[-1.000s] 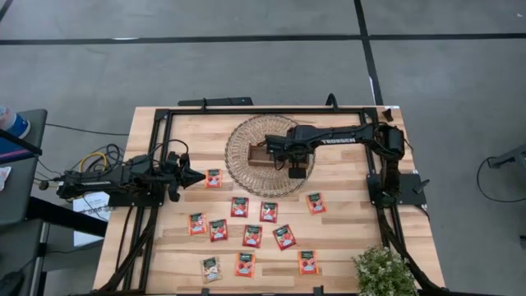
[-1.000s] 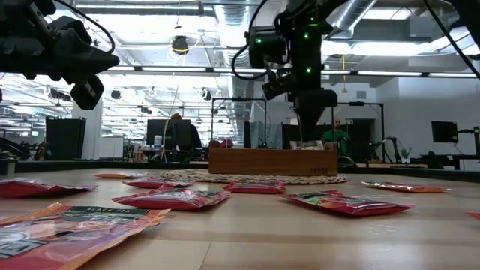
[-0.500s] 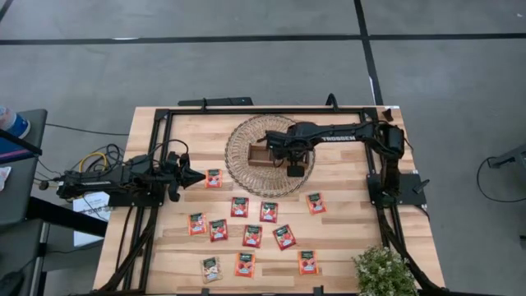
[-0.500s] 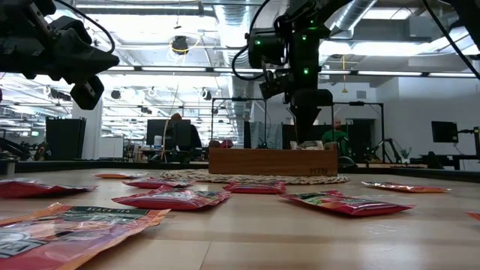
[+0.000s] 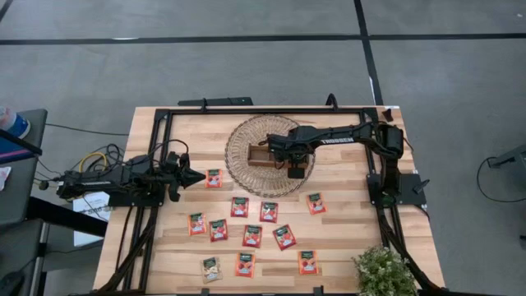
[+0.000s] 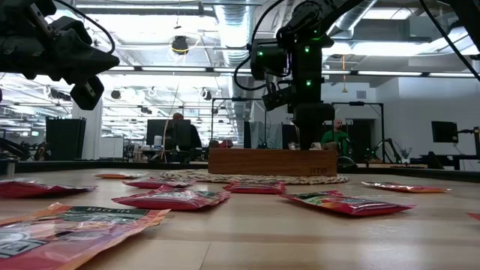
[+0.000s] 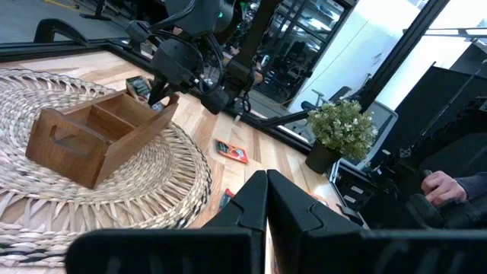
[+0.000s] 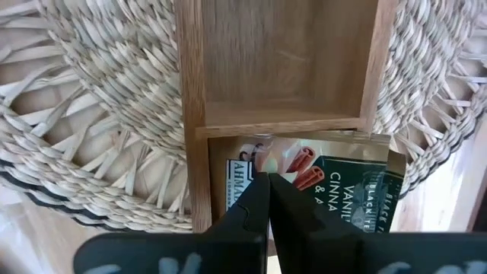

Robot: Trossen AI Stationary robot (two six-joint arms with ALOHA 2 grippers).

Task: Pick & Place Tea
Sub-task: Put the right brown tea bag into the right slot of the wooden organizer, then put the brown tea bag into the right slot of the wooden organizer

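Note:
A brown wooden tray [image 5: 261,154] stands on a round woven mat [image 5: 242,136] at the table's far middle. My right gripper [image 5: 294,164] points steeply down into the tray's end compartment [image 8: 221,175]. It is shut on a tea sachet [image 8: 335,186] with a dark green label. Several red-orange tea sachets [image 5: 252,236] and one pale one [image 5: 211,268] lie flat on the near half of the table. My left gripper [image 5: 200,176] waits at the left, shut and level. It points at one sachet [image 5: 214,178]. My right gripper pinches the sachet between its two fingers, on the pale part beside the label [image 8: 255,161]. The fingers come from above, pointing steeply down. The sachet sits tilted over the end compartment. One corner [image 8: 392,156] overlaps the tray's side wall.
A small potted plant [image 5: 382,271] stands at the near right corner. Black frame rails [image 5: 246,111] run round the table's edges. Cables [image 5: 94,160] lie beyond the left edge. The tray's other compartments [image 8: 281,61] hold nothing.
My right gripper has sunk a little toward the tray, still shut on the sachet. The sachet, which showed above the tray's wall in the low view, has gone down behind it.

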